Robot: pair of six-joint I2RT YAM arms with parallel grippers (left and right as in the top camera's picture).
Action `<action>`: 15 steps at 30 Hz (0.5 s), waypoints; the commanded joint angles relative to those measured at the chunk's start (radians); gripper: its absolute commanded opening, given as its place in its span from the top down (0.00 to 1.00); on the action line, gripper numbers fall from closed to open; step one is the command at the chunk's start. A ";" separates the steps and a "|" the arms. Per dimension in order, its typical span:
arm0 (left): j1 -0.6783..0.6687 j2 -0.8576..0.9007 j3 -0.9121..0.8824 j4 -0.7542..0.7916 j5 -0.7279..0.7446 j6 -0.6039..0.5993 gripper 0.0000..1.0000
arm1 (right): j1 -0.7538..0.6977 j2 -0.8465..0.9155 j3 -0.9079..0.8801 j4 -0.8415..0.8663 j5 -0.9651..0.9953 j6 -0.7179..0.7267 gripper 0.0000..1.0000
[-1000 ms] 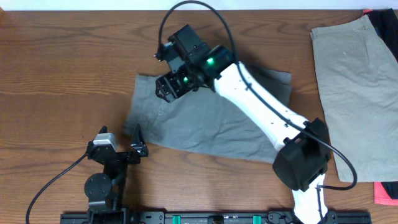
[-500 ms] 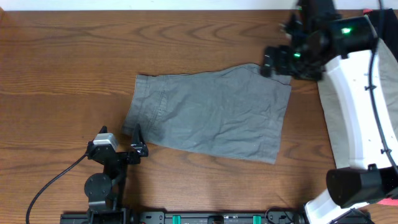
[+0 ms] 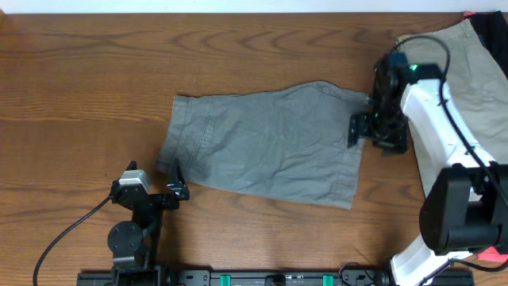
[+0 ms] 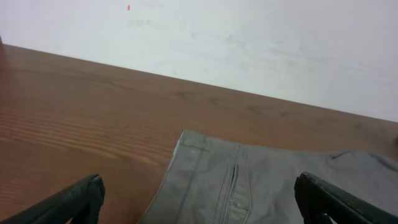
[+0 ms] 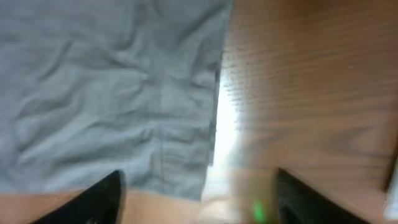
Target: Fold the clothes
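Observation:
The dark grey shorts (image 3: 266, 147) lie spread flat mid-table, waistband at the left. The beige-khaki shorts (image 3: 460, 79) lie at the far right. My right gripper (image 3: 363, 131) is open and empty, low over the grey shorts' right edge. In the right wrist view its gripper (image 5: 199, 205) straddles that edge of the grey cloth (image 5: 112, 81), with bare wood to the right. My left gripper (image 3: 178, 181) rests open and empty by the shorts' lower left corner. In the left wrist view that gripper (image 4: 199, 208) faces the waistband and pocket seam (image 4: 233, 183).
A dark cloth (image 3: 490, 32) lies at the far right top beside the beige shorts. A pink-red item (image 3: 492, 245) sits at the right front edge. A black rail (image 3: 262, 278) runs along the table's front edge. A white wall (image 4: 249, 37) lies beyond the far edge.
My right arm has swung from the grey shorts' waistband at the left, across to the far right, then down to the shorts' right edge. The shorts and left arm have not moved.

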 commanded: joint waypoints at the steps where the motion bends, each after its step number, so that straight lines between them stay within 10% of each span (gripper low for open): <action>1: 0.004 -0.006 -0.016 -0.034 0.011 0.014 0.02 | 0.002 -0.002 -0.088 0.073 -0.021 0.045 0.50; 15: 0.004 -0.006 -0.016 -0.034 0.011 0.014 0.02 | 0.028 -0.002 -0.381 0.388 -0.061 0.100 0.44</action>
